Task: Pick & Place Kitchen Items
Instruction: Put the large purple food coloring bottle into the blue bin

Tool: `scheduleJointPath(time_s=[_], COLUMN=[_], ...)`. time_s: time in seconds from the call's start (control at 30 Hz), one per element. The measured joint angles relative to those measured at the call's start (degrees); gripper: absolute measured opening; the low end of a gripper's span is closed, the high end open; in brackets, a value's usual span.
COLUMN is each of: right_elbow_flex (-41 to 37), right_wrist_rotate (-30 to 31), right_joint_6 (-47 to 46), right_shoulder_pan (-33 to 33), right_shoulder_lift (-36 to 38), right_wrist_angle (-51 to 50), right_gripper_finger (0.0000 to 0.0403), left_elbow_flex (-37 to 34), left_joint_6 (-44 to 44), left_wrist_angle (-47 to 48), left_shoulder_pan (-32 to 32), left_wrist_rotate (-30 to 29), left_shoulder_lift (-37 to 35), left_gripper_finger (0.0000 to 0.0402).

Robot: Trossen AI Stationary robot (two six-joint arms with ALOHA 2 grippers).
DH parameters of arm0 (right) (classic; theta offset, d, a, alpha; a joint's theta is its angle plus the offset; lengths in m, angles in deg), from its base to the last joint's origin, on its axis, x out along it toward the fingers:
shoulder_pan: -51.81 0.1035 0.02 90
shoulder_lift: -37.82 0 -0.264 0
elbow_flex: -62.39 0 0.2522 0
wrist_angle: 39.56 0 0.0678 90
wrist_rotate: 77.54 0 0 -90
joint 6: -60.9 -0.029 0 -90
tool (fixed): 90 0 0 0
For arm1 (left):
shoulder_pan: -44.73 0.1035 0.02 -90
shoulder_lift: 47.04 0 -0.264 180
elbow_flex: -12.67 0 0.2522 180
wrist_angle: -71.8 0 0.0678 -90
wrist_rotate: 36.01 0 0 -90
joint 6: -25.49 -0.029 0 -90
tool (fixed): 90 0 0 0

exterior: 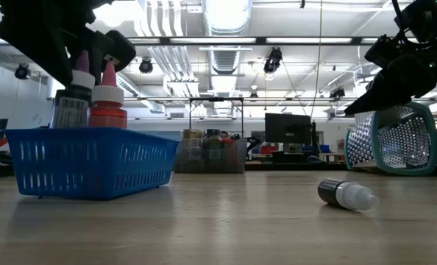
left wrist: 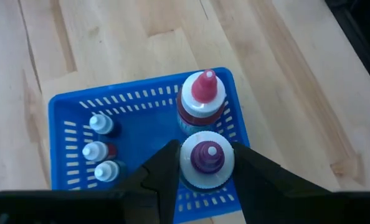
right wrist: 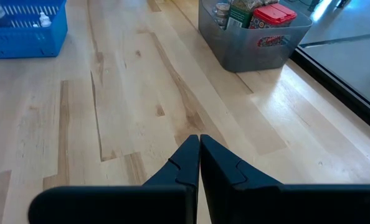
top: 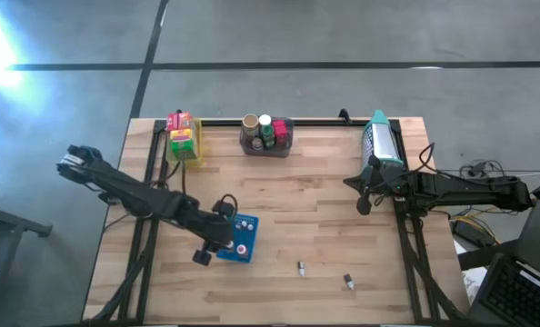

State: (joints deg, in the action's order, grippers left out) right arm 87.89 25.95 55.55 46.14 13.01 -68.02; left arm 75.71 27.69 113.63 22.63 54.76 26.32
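Left tool (left wrist: 203,180), lower centre of the left wrist view: its two dark fingers are nearly closed on a small squeeze bottle with a purple nozzle cap (left wrist: 203,157), gripped at the white collar just under the cap. The bottle hangs inside the blue basket (left wrist: 59,124), at the corner nearest the tool.

Right tool (right wrist: 199,163), lower centre of the right wrist view: fingers pressed fully together, holding nothing. It hovers over bare desk (right wrist: 123,93) at right of centre in the high view.

Handling, our judgement: the bottle looks like thin plastic, light and fairly stiff, smooth and round, so liable to twist or slip in a loose grip. The collar below the cap gives a ledge and is the sensible place to hold. Not fragile.

Counts:
- In the blue basket: one red-capped bottle (left wrist: 200,102) upright just beside the held one; three tiny white-tipped bottles (left wrist: 96,151) in a row at the left of the basket. Five bottles with the held one.
- Loose on the desk, lower centre of the high view: two small bottles lying on their sides (top: 301,268), (top: 349,282).
- Grey bin (right wrist: 260,53), top centre of the high view: several jars and packets, number unclear.
- Stack of coloured boxes (top: 182,136), upper left: count unclear.
- One teal-rimmed box grater (top: 379,138), upper right.
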Motion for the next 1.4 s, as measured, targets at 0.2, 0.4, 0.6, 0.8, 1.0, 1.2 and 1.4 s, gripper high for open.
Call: scheduleJointPath(time_s=[0.2, 0.4, 0.6, 0.8, 1.0, 1.2, 1.4], right_elbow_flex=[0.0, 0.0, 0.0, 0.0, 0.0, 0.0, 0.0], right_wrist_rotate=[-0.01, -0.02, 0.0, 0.0, 0.0, 0.0, -0.02], right_joint_6=[0.0, 0.0, 0.0, 0.0, 0.0, 0.0, -0.02], right_shoulder_pan=[0.01, 0.0, 0.0, 0.02, 0.02, 0.02, 0.0], right_shoulder_lift=[0.02, 0.02, 0.02, 0.02, 0.02, 0.04, 0.07], right_wrist_angle=[0.02, 0.02, 0.02, 0.02, 0.02, 0.02, 0.0], right_gripper_finger=[0.0008, 0.0008, 0.0008, 0.0008, 0.0008, 0.0008, 0.0008], left_elbow_flex=[0.0, 0.0, -1.48, -3.58, -4.24, -4.26, -4.28], left_joint_6=[0.0, 0.0, 0.15, 1.38, 2.29, 3.38, 3.98], left_wrist_angle=[-0.95, -1.96, -4.8, -5.88, -6.9, -6.88, -6.69], left_shoulder_pan=[-0.29, -0.51, -0.66, -0.66, -0.66, -0.66, -0.66], left_wrist_rotate=[-0.02, -0.02, 0.0, 0.0, 0.0, 0.0, -0.01], left_shoulder_lift=[1.47, 2.05, 1.97, 1.9, 1.81, 1.81, 1.79], left_gripper_finger=[0.0135, 0.0135, 0.0135, 0.0135, 0.0135, 0.0136, 0.0136])
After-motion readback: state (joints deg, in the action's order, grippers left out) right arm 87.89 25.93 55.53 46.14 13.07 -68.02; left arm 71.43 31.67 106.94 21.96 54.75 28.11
